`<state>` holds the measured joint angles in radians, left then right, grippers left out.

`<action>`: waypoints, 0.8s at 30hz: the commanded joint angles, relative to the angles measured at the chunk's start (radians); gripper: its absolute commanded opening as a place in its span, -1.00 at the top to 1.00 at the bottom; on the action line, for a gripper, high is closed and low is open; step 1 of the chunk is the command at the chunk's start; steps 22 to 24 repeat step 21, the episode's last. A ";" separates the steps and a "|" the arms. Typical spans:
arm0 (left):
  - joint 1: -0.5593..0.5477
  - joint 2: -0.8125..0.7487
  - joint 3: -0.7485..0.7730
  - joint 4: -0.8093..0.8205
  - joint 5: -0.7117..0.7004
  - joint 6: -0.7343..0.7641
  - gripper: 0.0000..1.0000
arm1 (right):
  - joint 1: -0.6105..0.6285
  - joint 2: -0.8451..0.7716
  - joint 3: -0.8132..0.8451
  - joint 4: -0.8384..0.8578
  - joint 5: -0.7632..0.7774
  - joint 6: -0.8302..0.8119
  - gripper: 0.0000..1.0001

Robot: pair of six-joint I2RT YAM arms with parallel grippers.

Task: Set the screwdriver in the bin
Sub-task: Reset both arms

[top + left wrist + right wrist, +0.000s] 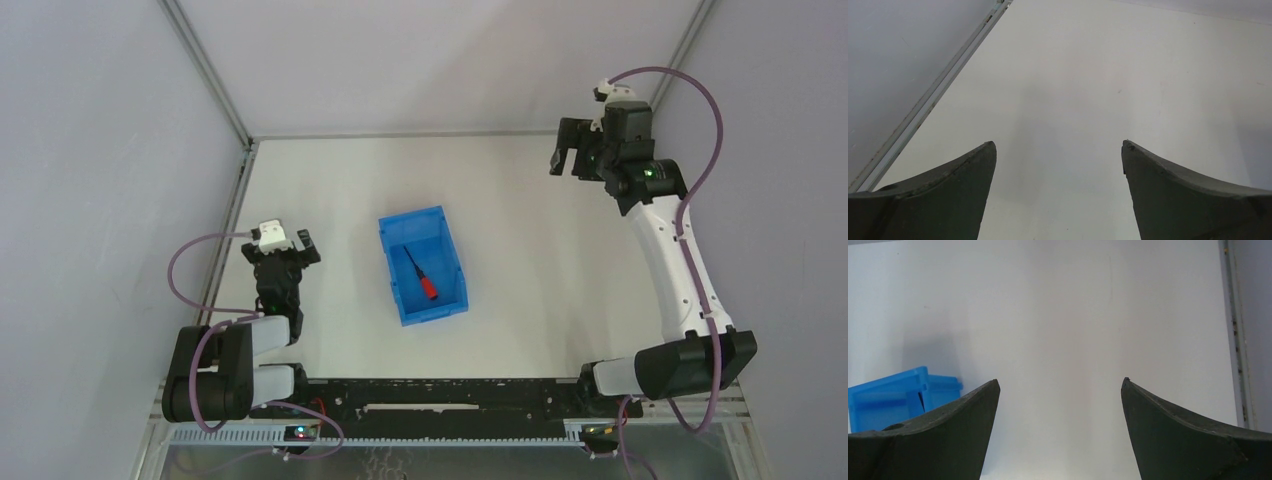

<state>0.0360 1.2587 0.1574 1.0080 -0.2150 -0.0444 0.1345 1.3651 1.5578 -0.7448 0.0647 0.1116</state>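
Starting at the left side of the white table (560, 260), the left arm sits folded low near its base, close to the metal rail (928, 100) along the table's left edge. The left gripper (296, 250) is spread wide; in its wrist view the two dark fingers (948, 195) stand well apart with only bare tabletop between them, and it holds nothing. Toward the middle of the table, well clear of that gripper, stands the blue bin (390, 262), set at a slight angle to the table edges. The screwdriver (421, 273) lies flat on the bin's floor on a diagonal, its red handle toward the near right corner and its thin black shaft pointing to the far left corner. Farther right, the right arm reaches up and away to the far right corner of the table, and the right gripper (568, 155) hangs high there, well apart from the bin. Its jaws are also wide, with nothing between them; its wrist view shows the fingers (1178, 435) over empty tabletop and a corner of the bin (888, 400) at the lower left, partly behind one finger.
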 commanded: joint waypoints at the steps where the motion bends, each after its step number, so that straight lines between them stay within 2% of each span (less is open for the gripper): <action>1: 0.005 -0.002 0.039 0.035 -0.013 0.020 -1.00 | -0.045 -0.004 0.002 -0.013 -0.038 -0.034 -0.99; 24: 0.005 -0.004 0.039 0.035 -0.012 0.020 -1.00 | -0.070 -0.021 -0.032 0.017 -0.040 -0.055 -0.99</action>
